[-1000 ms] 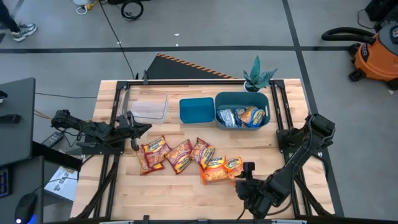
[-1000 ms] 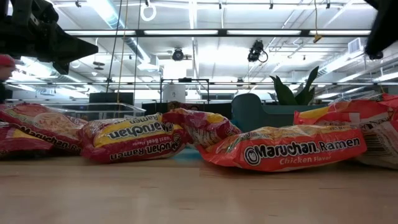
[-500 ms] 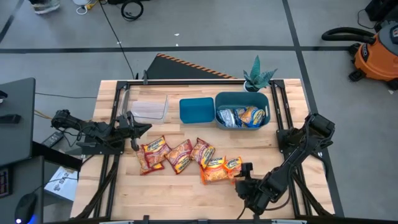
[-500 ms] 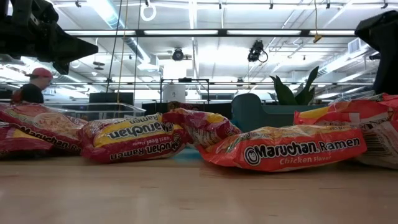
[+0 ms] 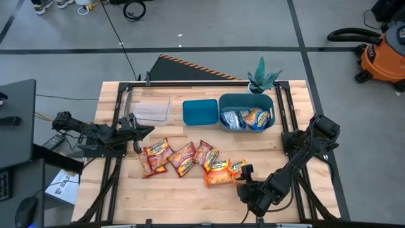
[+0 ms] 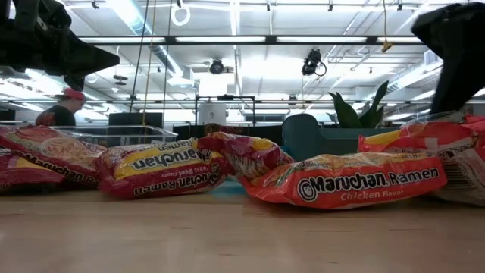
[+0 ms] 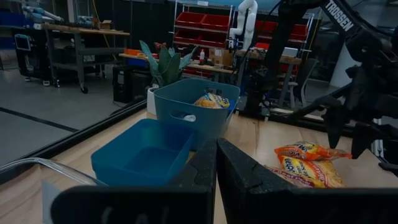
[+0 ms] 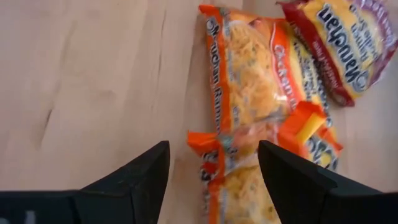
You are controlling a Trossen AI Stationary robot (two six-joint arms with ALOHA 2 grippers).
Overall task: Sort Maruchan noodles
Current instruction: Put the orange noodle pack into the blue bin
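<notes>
Several Maruchan packets lie flat in a row on the table: red ones (image 5: 155, 157) (image 5: 184, 158) (image 5: 205, 154), and two orange ones (image 5: 219, 173) (image 5: 237, 167) at the row's right end. More packets (image 5: 246, 118) sit in the big teal bin (image 5: 245, 100). My right gripper (image 5: 243, 171) hovers open just above the orange packets (image 8: 249, 93); its fingers straddle the nearer one (image 8: 239, 186) without touching it. My left gripper (image 5: 137, 132) waits shut at the table's left, beside the red packets, and its closed fingers (image 7: 215, 163) show in the left wrist view.
A smaller blue bin (image 5: 200, 112) and a clear plastic tray (image 5: 152, 109) stand at the far side, left of the teal bin. A potted plant (image 5: 262, 78) is at the far right corner. Bare wood (image 5: 190, 199) lies near the front edge. A person (image 6: 64, 108) shows in the room behind.
My right gripper has moved down over the orange packets, staying open. In the low view its arm has come farther into the upper right. The packets have not moved. A person has walked across the background.
</notes>
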